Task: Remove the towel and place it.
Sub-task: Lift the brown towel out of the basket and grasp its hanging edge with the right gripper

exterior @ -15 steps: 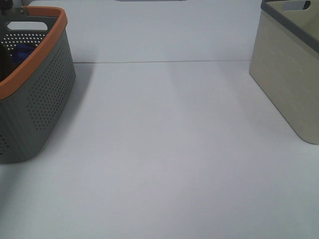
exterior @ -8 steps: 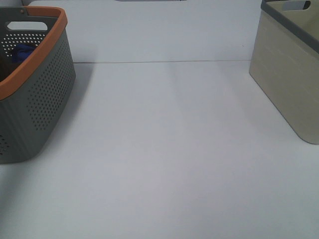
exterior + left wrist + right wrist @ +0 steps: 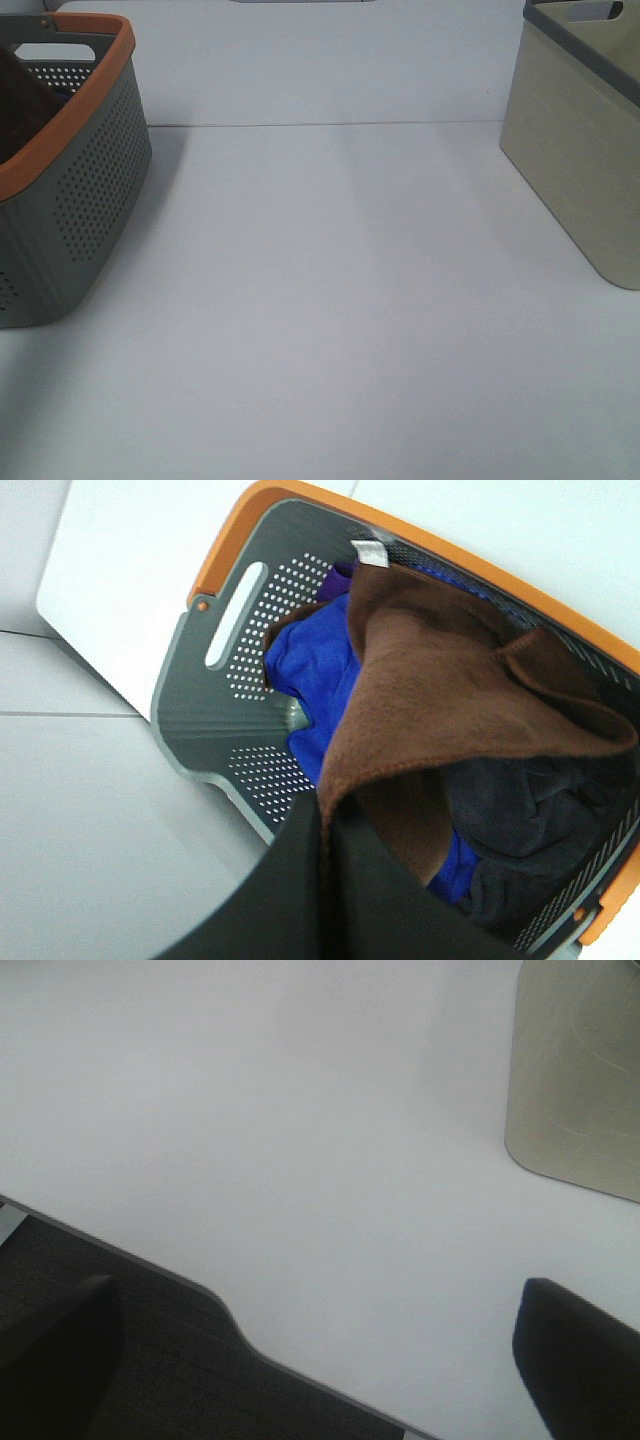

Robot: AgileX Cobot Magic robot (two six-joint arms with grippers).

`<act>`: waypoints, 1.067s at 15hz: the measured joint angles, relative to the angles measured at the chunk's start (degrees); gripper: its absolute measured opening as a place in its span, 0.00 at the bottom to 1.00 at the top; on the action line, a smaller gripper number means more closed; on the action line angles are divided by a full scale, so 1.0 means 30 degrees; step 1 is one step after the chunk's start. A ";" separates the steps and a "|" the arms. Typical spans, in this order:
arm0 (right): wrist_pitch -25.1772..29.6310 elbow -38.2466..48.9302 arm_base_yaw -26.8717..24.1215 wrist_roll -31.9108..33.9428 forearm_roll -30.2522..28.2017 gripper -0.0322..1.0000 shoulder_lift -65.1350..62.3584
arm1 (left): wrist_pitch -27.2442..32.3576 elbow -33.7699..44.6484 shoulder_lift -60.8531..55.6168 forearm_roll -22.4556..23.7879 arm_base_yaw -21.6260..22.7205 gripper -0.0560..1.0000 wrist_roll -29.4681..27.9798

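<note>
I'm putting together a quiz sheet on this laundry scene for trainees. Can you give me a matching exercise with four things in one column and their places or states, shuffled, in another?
Things
1. towel
2. blue cloth
3. beige bin
4. right gripper

Places or states
A. open, holding nothing, near the edge of the table
B. stands on the table's right side
C. pinched by the left gripper, draped over other laundry
D. lies in the grey basket, partly under another cloth

Pairs: 1-C, 2-D, 3-B, 4-A
</note>
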 joint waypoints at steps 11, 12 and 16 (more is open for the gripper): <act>0.0000 0.0000 0.0000 0.0000 -0.0134 0.95 0.0000 | -0.0668 -0.3571 -0.2387 -0.4545 -0.0802 0.05 0.0993; 0.0000 0.0000 0.0000 0.0000 -0.0134 0.95 0.0000 | -0.0688 -0.3801 -0.2406 -0.4889 -0.1184 0.05 0.1547; 0.0000 0.0000 0.0000 0.0000 -0.0134 0.95 0.0000 | -0.1910 -0.4011 -0.2426 -0.6245 -0.4794 0.05 0.4660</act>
